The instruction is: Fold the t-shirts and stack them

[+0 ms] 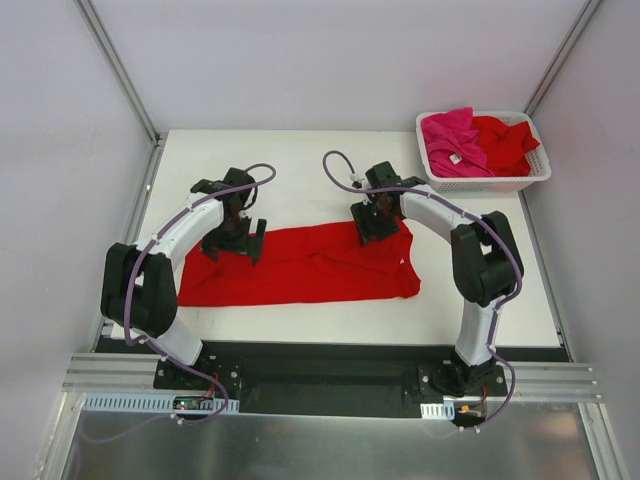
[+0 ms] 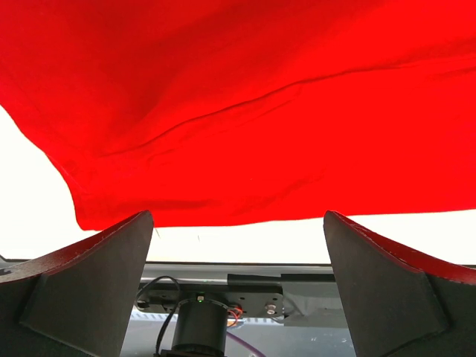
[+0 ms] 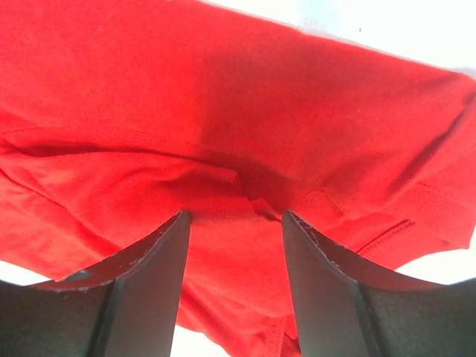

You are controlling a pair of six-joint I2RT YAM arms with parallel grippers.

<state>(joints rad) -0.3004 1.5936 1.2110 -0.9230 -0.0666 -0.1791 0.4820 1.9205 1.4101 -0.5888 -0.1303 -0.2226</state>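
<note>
A bright red t-shirt [image 1: 300, 265] lies spread flat, folded lengthwise, across the middle of the white table. My left gripper [image 1: 243, 240] is open and empty over the shirt's far left edge. In the left wrist view [image 2: 238, 223] its fingers stand wide apart with the red cloth [image 2: 238, 104] beyond them. My right gripper [image 1: 375, 226] is at the shirt's far right part. In the right wrist view [image 3: 234, 217] its jaws are partly open, tips down on bunched red cloth [image 3: 230, 253] that lies between them. A magenta-pink t-shirt [image 1: 452, 138] and another red t-shirt [image 1: 505, 142] lie crumpled in the basket.
A white slotted plastic basket [image 1: 487, 182] stands at the table's far right corner. The white table [image 1: 300, 180] shows bare behind and in front of the shirt. Grey walls and metal frame rails close in both sides.
</note>
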